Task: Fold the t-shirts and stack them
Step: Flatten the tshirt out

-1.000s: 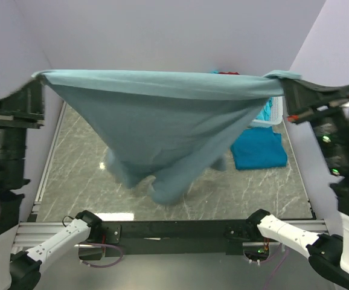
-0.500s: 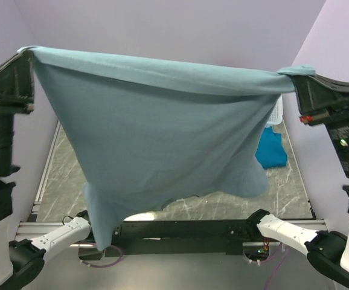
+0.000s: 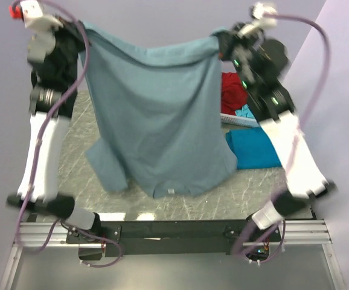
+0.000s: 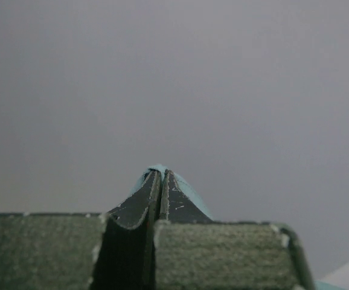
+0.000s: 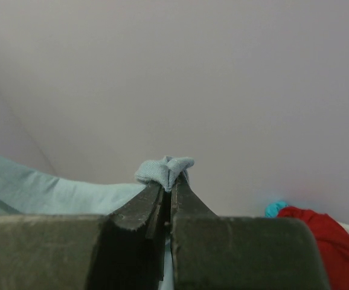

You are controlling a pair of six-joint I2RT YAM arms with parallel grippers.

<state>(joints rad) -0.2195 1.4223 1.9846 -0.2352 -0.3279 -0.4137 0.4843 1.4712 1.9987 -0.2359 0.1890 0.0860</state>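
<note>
Both arms have swung the grey-blue t-shirt (image 3: 156, 115) out from close under the camera toward the far side, and it now hangs long, its lower end at or just above the table (image 3: 72, 151). The left gripper (image 3: 81, 29) and right gripper (image 3: 220, 43) stay pinched tight on its upper corners, nearer together than before. It looks ready to lay flat for folding; the turquoise t-shirt (image 3: 256, 148) lies to the right
</note>
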